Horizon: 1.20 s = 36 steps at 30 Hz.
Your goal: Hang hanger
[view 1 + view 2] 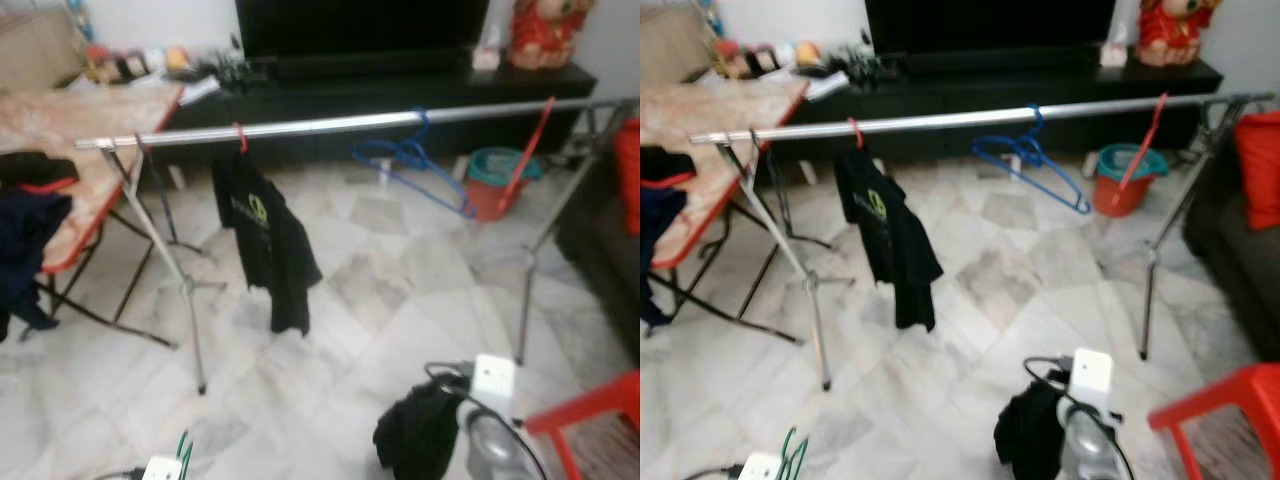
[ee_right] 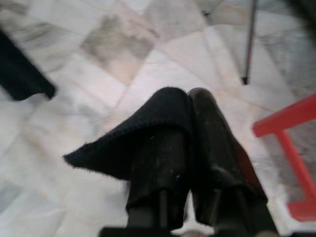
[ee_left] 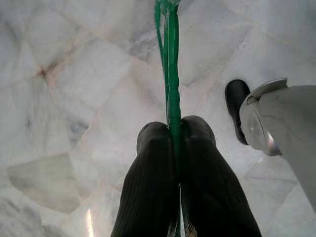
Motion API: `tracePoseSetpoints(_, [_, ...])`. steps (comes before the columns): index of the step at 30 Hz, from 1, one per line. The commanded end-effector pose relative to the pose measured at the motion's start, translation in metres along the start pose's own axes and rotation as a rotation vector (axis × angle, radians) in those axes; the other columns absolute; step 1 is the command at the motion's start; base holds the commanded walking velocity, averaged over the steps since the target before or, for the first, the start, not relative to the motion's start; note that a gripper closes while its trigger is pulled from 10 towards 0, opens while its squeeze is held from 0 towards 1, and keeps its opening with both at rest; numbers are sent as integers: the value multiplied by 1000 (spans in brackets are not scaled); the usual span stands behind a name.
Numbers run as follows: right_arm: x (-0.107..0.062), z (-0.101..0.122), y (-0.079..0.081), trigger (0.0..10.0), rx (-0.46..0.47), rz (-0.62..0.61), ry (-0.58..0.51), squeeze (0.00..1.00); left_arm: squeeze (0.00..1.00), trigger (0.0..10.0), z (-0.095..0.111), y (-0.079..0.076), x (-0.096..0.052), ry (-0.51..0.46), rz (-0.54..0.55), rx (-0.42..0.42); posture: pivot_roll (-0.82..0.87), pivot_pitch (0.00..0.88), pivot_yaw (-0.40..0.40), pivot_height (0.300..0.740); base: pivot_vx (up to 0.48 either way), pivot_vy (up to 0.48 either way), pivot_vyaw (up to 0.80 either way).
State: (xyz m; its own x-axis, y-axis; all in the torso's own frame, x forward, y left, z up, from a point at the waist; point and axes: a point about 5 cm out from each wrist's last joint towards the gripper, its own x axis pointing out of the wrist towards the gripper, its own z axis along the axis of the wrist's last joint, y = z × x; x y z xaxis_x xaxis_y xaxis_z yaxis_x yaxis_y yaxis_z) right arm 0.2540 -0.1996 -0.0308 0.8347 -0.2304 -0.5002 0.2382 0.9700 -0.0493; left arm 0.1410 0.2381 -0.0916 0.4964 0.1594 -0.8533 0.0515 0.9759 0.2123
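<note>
In the left wrist view the left gripper has its two black fingers pressed together on a thin green hanger, whose wire runs straight out between the tips over the marble floor. From the head camera this green hanger pokes up at about seven o'clock, at the bottom edge of the picture.

The right gripper is clamped on a fold of black cloth that drapes over one finger; from the head the cloth hangs as a dark bundle at about five o'clock, beside the silver forearm.

Four hangers are already on the silver rail that crosses the scene at twelve o'clock. A red hanger toward eleven o'clock carries one black T-shirt with a pale green print. A bare blue hanger, tilted, hangs near the middle. A second, bare red hanger slants down toward two o'clock. Counting the green one, that makes five hangers.

Two thin tripod legs hold the rail up, one at each end. A teal and orange bucket stands behind at two o'clock. A red stool sits at four o'clock, and a folding table with dark clothes on its edge stands at ten o'clock.
</note>
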Motion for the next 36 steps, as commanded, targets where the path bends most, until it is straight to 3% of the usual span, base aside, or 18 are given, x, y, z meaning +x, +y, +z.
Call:
tracePoseSetpoints(1, [5,15,-2,10000,-8,4,-51,0,0,10000,-3,1,-1,6,9,-5,-78,0,52,740,-300,0,0])
tracePoseSetpoints(9, [11,33,-3,10000,-8,17,-96,0,0,10000,4,-2,1,-19,18,-12,-79,0,38,740,-74,0,0])
tracePoseSetpoints(11, [12,37,-4,10000,-16,25,-107,0,0,10000,23,2,3,-85,22,-26,-81,0,32,740,0,0,0])
tracePoseSetpoints(20, [17,50,-5,10000,-38,24,-125,0,0,10000,74,9,6,-218,10,-22,-84,0,30,740,0,0,0])
tracePoseSetpoints(25, [19,61,-5,10000,-49,36,-151,0,0,10000,90,11,5,-278,2,-4,-81,0,23,740,0,0,0])
tracePoseSetpoints(28, [21,66,-6,10000,-82,47,-150,0,0,10000,117,16,1,-388,-20,10,-75,0,16,740,0,0,0])
tracePoseSetpoints(29, [23,72,-7,10000,-96,61,-153,0,0,10000,140,18,-5,-487,-51,31,-72,0,13,740,0,0,0])
tracePoseSetpoints(30, [23,72,-7,10000,-96,61,-153,0,0,10000,140,18,-5,-487,-51,31,-72,0,13,740,0,0,0])
tracePoseSetpoints(32, [24,78,-6,10000,-119,88,-152,0,0,10000,160,19,-12,-576,-96,46,-69,0,10,740,0,0,0])
tracePoseSetpoints(33, [26,84,-5,10000,-188,117,-146,0,0,10000,175,15,-19,-637,-178,86,-72,0,10,740,0,0,0])
tracePoseSetpoints(34, [26,84,-5,10000,-188,117,-146,0,0,10000,175,15,-19,-637,-178,86,-72,0,10,740,0,0,0])
tracePoseSetpoints(36, [29,97,-3,10000,-247,152,-152,0,0,10000,188,5,-30,-679,-333,187,-87,0,13,740,0,0,0])
